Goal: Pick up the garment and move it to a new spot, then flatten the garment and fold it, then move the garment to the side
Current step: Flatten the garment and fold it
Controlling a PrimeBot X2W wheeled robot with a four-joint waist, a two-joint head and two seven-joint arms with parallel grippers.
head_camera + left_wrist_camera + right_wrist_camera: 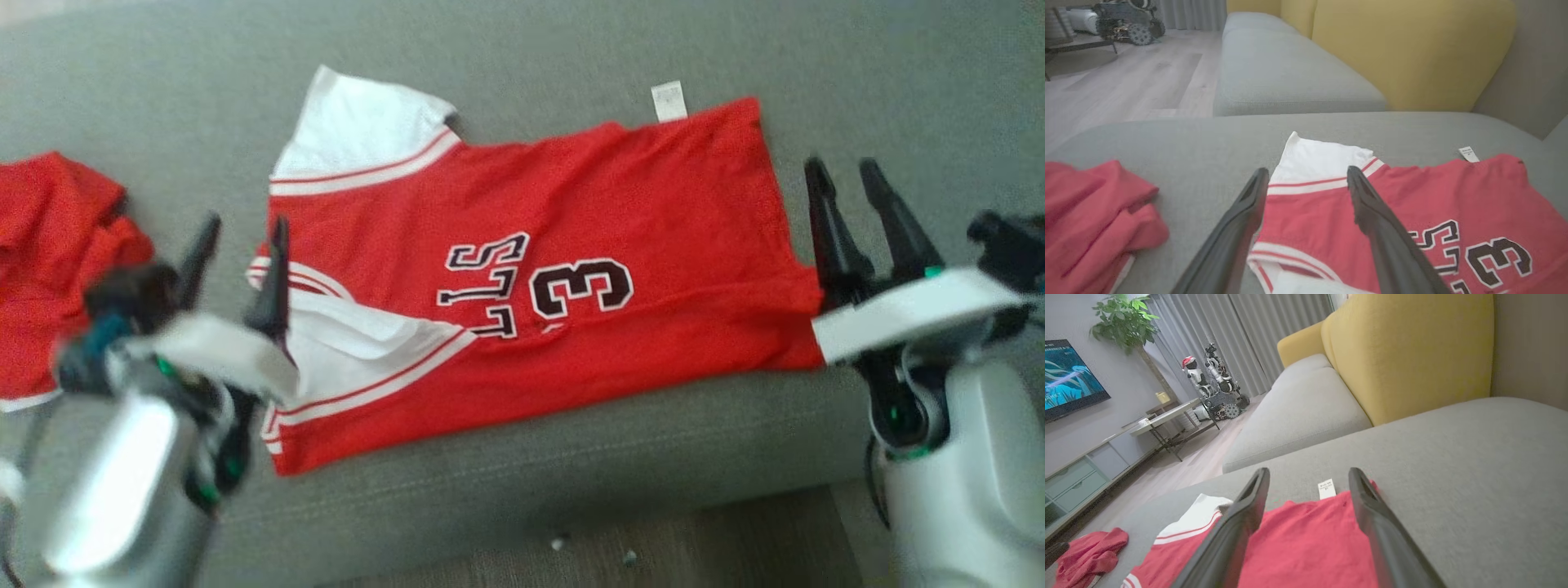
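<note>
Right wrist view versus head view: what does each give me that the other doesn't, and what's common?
Right wrist view adds the room: yellow back cushion, TV, potted plant. Head view adds the printed number and the lower white sleeve folded onto the red. Shared: the jersey lying flat on the grey sofa seat, its white tag, the other red garment, and the open right gripper.
</note>
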